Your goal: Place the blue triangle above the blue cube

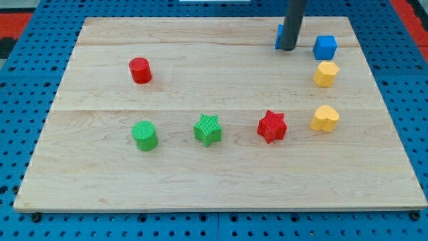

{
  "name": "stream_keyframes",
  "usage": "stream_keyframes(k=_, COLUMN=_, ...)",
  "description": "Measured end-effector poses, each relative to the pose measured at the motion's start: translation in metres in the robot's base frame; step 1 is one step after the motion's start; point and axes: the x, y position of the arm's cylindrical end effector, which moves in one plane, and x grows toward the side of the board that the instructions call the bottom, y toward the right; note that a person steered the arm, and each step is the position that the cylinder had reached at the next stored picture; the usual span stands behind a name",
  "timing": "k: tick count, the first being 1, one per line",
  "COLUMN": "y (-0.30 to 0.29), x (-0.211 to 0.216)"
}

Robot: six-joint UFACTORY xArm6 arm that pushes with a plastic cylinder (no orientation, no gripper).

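1. Blue pegboard (20, 100) with rows of small holes surrounds the scene on every side; a strip of red shows at the view's top right corner and a little at the top left.
2. On the pegboard lies the worktop (214, 181), a pale wooden board made of joined planks with the grain running across the view.
3. Farthest toward the view's left stands a red cylinder (140, 70), well apart from the other blocks.
4. Below it, near the view's bottom, a green cylinder (144, 136) begins a loose row.
5. Next in that row comes a green star (208, 129), then a red star (272, 126).
6. At the view's top, right of centre, the blue triangle (278, 37) sits mostly hidden behind the rod, with only its left edge showing; its shape cannot be confirmed from this sliver.
7. My tip (287, 49) rests on the worktop, touching or just beside that blue triangle, on its right side.
8. No fingers exist on this arm, so whether anything is clenched or released cannot be told.
9. The blue cube (325, 47) stands near the tip, to its right.
10. Just below the cube is a yellow block (326, 73), and lower still a yellow heart (324, 118), beside the red star.
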Motion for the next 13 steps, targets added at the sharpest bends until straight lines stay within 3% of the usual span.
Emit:
stream_keyframes(k=2, y=-0.015, x=0.000)
stream_keyframes(k=3, y=-0.005, x=-0.041)
stream_keyframes(k=10, y=-0.026, x=-0.048)
stream_keyframes(k=13, y=-0.003, x=-0.048)
